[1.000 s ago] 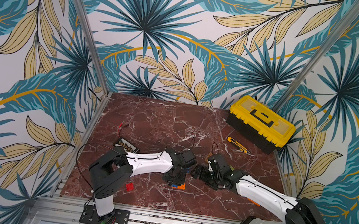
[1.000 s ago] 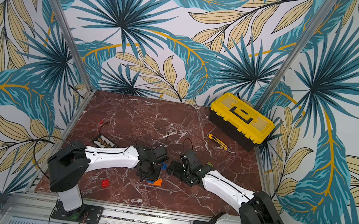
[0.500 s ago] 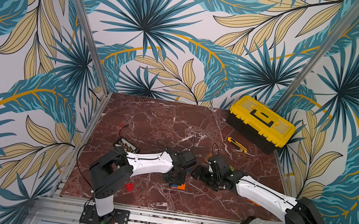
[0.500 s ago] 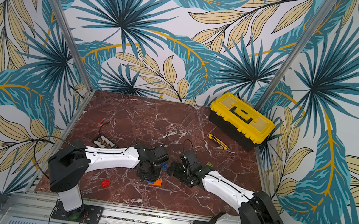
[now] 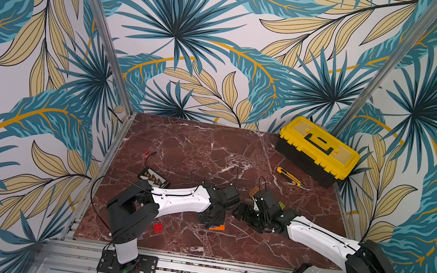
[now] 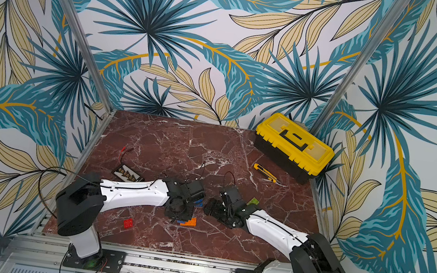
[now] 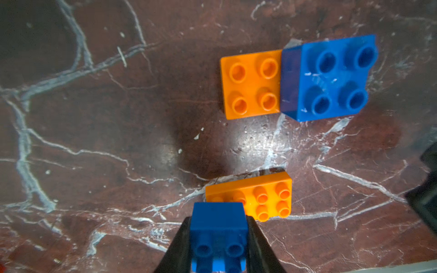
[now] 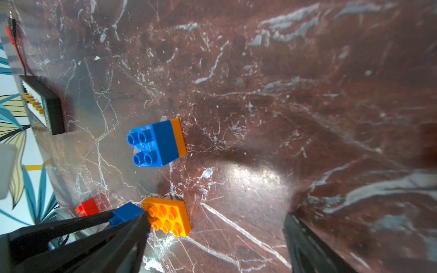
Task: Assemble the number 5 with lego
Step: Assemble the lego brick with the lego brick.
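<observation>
My left gripper [image 7: 218,219] is shut on a small blue lego brick [image 7: 218,236], held low over one end of an orange oblong brick [image 7: 262,196] on the marble. Beyond them, another blue brick [image 7: 331,75] is stacked on one end of a second orange brick [image 7: 250,84]. My right gripper [image 8: 217,248] is open, its fingers [image 8: 305,245] wide apart with bare marble between them, and the orange oblong [image 8: 169,218] lies just off one side. In both top views the two grippers [image 5: 212,220] [image 5: 241,214] meet at the front middle. A red brick [image 5: 158,227] lies front left.
A yellow-and-black toolbox [image 5: 318,150] stands at the back right, with a utility knife [image 5: 289,176] in front of it. A black board with yellow parts [image 5: 153,179] and red wires [image 5: 150,153] lie at the left. A lime-green brick [image 6: 253,201] sits behind my right wrist.
</observation>
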